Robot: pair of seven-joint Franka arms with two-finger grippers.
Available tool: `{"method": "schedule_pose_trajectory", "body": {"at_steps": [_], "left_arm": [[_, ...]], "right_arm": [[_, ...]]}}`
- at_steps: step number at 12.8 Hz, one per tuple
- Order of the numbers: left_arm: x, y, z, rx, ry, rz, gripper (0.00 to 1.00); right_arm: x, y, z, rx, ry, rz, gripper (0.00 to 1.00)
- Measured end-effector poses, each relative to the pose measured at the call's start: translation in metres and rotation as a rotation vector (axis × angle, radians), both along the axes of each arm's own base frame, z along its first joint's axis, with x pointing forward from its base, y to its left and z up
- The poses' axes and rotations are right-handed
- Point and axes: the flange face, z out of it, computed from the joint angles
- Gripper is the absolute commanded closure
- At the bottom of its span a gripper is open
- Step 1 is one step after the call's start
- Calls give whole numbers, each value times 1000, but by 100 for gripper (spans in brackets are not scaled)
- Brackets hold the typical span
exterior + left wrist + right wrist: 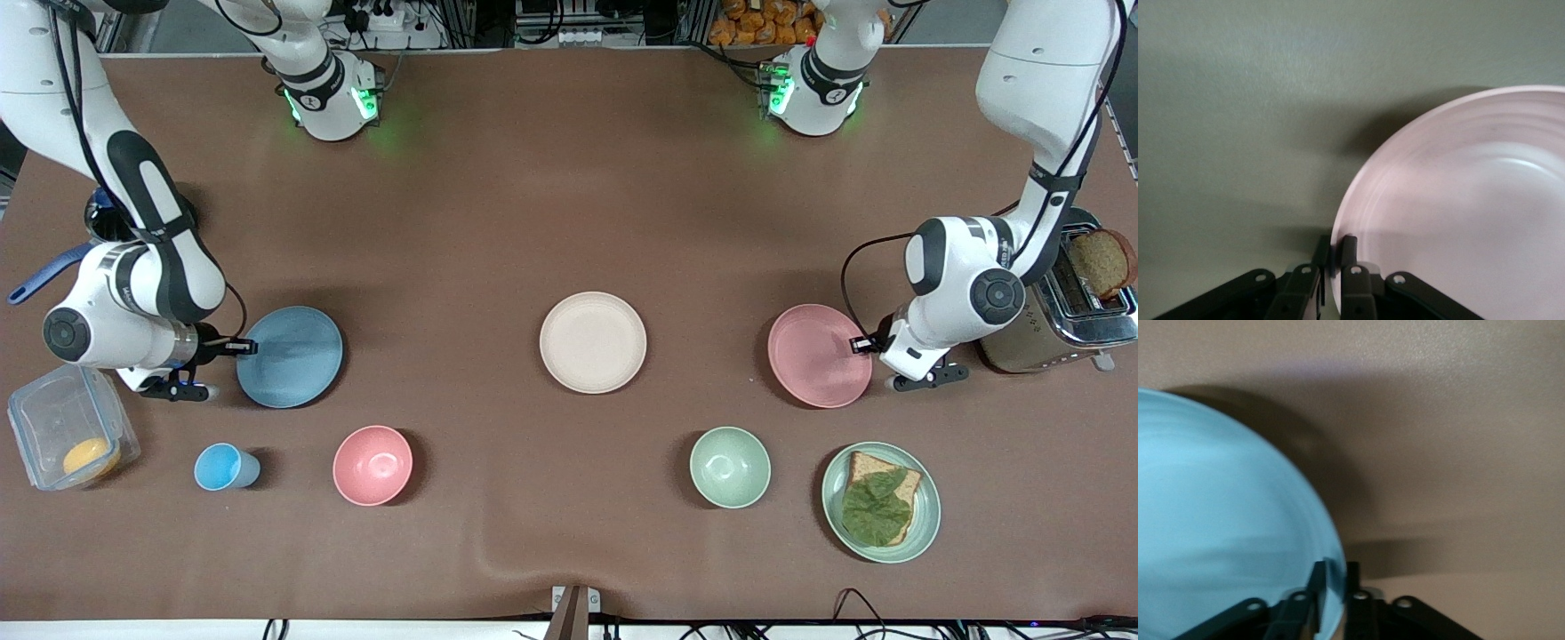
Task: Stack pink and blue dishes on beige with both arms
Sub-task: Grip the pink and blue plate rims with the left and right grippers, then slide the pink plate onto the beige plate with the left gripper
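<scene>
The cream-beige plate (593,342) lies flat at the table's middle. Toward the right arm's end is the pale blue plate (289,356); my right gripper (242,348) is shut on its rim. In the right wrist view the blue plate (1218,520) fills one side, its rim pinched between the fingers of the right gripper (1335,572). Toward the left arm's end, my left gripper (861,344) is shut on the rim of the pale pink plate (818,356). The left wrist view shows the pink plate (1458,200) held at its edge by the left gripper (1336,248), with a shadow under it.
Nearer the front camera stand a small blue cup (222,467), a pink bowl (372,465), a green bowl (730,467) and a green plate (928,516) with bread and a leaf. A toaster (1049,320) stands beside the left arm, a clear container (53,418) beside the right.
</scene>
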Motion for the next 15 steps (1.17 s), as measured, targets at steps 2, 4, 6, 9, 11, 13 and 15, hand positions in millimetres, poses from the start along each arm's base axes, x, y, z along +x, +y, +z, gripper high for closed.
{"method": "schedule_pose_trajectory", "body": {"at_steps": [2,4,6,9,11,13,15], "left_arm": [[4,-11,7,-8,-16,-16,100],[8,-36,28,-23,-40,-56,100],[9,-74,65,-49,-50,-85,100],[-2,-142,107,-114,-59,-69,100],[-12,-191,112,-150,-47,-21,100],[-23,-240,111,-159,-33,20,100],[-33,-283,104,-172,-24,57,100]], "right_arm": [[5,1,9,0,-12,2,100],[9,2,16,-1,-24,6,100],[13,6,33,-1,-31,15,100],[21,22,79,-6,-53,43,100],[22,35,101,0,-69,61,100],[23,54,109,54,-71,45,100],[25,81,117,110,-72,45,100]]}}
